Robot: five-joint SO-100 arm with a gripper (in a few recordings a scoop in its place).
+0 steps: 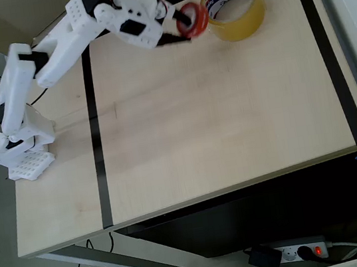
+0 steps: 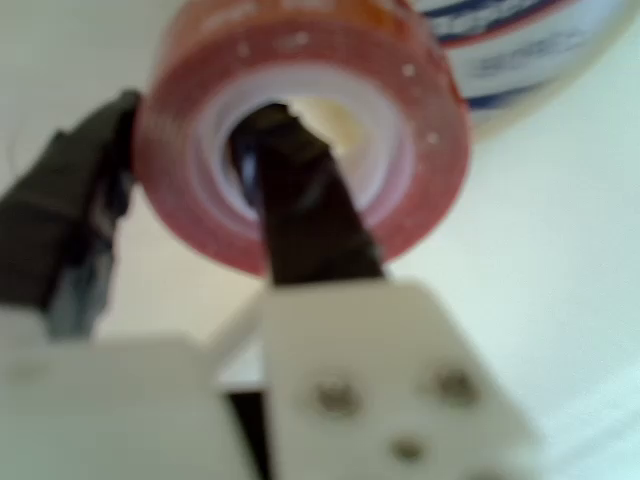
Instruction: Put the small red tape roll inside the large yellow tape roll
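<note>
Red tape roll sits in the upper middle of the overhead frame, pinched in the gripper and standing on edge, its open side facing the arm. It is just left of the yellow tape roll; whether the two touch cannot be told. In the wrist view the red tape roll takes up the upper centre, whitish core visible. One dark finger passes through the hole; the other dark finger lies against the outside of the ring at the left of the frame. The ring's wall is clamped between them.

Yellow tape roll lies flat on the table near the top right corner, its white core printed in red and blue. In the wrist view part of it shows at the upper right, behind the red one.

White arm reaches from its base at the left edge of the table up and right across a black tape line. Power strip lies on the floor at the bottom of the frame.
</note>
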